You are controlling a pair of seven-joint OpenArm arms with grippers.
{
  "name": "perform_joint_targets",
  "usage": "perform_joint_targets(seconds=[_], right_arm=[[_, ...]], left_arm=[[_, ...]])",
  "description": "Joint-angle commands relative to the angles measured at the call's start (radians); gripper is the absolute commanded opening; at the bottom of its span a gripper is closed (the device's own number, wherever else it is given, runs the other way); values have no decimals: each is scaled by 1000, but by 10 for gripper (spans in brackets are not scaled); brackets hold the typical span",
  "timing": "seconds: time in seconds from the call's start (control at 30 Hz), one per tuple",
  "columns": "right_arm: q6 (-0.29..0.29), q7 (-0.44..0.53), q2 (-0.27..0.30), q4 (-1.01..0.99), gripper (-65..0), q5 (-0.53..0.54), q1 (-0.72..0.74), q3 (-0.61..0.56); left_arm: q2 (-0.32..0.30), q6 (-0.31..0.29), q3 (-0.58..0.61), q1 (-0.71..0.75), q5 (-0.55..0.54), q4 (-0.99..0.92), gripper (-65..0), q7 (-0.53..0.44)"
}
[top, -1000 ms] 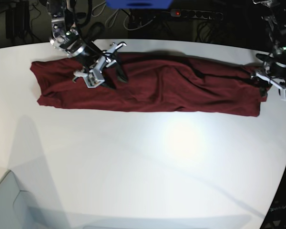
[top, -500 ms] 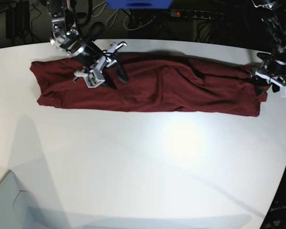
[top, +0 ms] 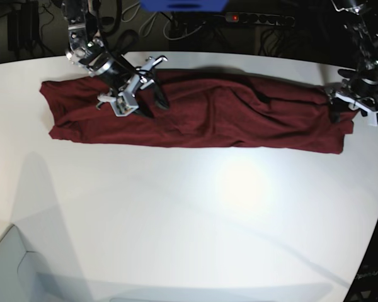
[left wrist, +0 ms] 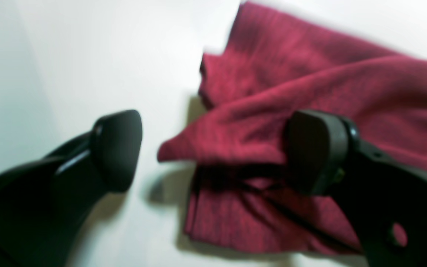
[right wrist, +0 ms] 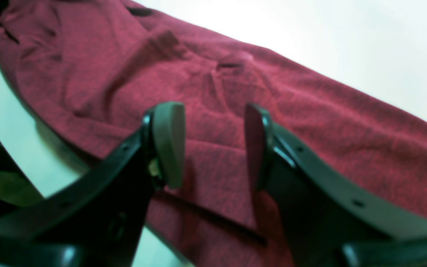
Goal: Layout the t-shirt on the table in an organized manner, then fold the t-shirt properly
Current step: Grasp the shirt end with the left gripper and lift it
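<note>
Left gripper (left wrist: 213,152) spread wide at t-shirt's (top: 195,113) end, cloth fold between jaws, unpinched | right gripper (right wrist: 213,144) parted, empty, above shirt's left half | t-shirt a long band on bench (top: 195,214), ends set for stretching

- The t-shirt (top: 201,116) is dark maroon red, of soft knit, plain with no print.
- It lies on the far part of the tabletop (top: 195,214) as 1 long band from left to right, folded over itself and wrinkled.
- Its right end is bunched in several layers, with 1 fold lifted off the surface.
- The tabletop is white, smooth, with a curved edge, much bigger than the shirt.
</note>
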Motion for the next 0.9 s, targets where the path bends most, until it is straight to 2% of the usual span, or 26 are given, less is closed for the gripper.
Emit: perform_joint_targets(seconds=[0.0,0.1,0.4,0.63,0.73,0.87], right_arm=[[7,28,1,15,-379,16,5,0],[7,28,1,15,-379,16,5,0],[7,28,1,15,-380,16,5,0],[7,28,15,15,-380,16,3,1],[7,28,20,15,-380,16,3,1],[7,28,20,15,-380,16,3,1]], left_arm=[[-18,-6,-4,-16,-14,1,-47,-23],[-17,-6,1,-18,-14,-18,-47,-25],[-18,-6,119,-36,-11,-26,-47,-28],[-20,-6,125,-48,-13,-88,-49,-30],[-21,-6,124,-64,-8,-107,-112,-30],[-24,-6,122,-72,-8,-144,-307,-30]])
